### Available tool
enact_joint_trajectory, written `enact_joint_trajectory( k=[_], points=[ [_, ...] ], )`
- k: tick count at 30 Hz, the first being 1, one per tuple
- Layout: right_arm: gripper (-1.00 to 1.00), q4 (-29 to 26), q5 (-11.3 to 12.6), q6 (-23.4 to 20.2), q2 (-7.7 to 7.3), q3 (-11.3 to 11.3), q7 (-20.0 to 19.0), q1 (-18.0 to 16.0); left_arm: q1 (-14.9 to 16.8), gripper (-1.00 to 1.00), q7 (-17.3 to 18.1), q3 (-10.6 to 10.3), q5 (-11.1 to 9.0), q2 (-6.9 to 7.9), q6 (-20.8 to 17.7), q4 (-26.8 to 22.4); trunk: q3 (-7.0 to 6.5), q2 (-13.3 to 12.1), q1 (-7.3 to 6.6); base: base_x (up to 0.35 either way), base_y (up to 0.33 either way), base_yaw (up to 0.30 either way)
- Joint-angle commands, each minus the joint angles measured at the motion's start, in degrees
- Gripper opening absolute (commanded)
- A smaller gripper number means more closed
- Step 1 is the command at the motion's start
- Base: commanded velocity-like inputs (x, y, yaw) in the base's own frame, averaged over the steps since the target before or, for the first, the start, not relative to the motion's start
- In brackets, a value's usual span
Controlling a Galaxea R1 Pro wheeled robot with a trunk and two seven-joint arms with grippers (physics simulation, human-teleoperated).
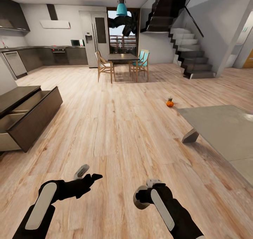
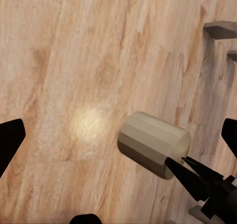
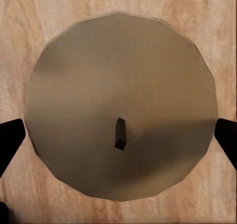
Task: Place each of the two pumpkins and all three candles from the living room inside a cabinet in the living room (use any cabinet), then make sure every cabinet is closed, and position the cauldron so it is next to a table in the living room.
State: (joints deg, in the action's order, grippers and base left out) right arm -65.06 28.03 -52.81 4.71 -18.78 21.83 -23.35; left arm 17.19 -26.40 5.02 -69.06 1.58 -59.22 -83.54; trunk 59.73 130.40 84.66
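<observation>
Only the right gripper holds a candle over open floor

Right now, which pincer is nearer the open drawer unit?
Left. The left pincer, open and empty, is on the same side as the drawer unit. The right pincer, around a candle, is farther across the floor.

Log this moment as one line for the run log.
left gripper: empty | right gripper: candle | cabinet: drawers open | pumpkin: on floor near table
</observation>
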Motion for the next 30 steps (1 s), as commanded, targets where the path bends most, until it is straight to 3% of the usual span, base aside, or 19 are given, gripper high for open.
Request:
enact_joint_trajectory(
  k=[1,30],
  points=[
    [-1.0,0.1,0.6,-0.1,0.1,0.0,1.0,0.0,0.0,1.0,-0.6,0.0,-0.6,0.0,-0.2,0.0,-0.13,-0.4,-0.24,0.0,0.0,0.0],
    [-1.0,-0.2,1.2,1.4,0.32,0.5,1.5,0.0,0.0,1.0,-0.7,-0.2,-0.5,0.0,0.0,0.0,-5.34,-12.0,-6.6,0.0,0.0,0.0]
  ],
)
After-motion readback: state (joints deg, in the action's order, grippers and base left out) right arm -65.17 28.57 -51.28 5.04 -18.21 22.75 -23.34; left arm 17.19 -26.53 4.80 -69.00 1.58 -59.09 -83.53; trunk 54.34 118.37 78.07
